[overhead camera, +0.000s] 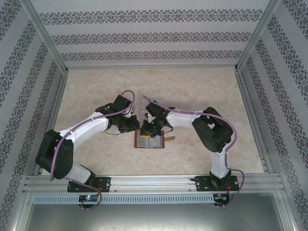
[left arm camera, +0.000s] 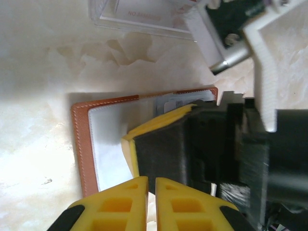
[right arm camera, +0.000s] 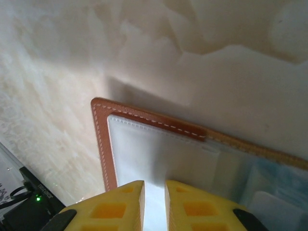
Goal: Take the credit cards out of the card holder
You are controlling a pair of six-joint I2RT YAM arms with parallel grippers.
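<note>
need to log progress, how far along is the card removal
Done: the card holder lies open, and a card seems to sit in the clear tray. In hand: the right gripper, part open, works at its inner pocket. To do: more credit cards sit tucked in the holder.

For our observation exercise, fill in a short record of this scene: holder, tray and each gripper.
holder: open flat on table
tray: clear, beyond holder, printed card seen through it
left gripper: at holder's edge, fingers nearly together, nothing seen between
right gripper: low over holder's inner pocket; grip unclear
</note>
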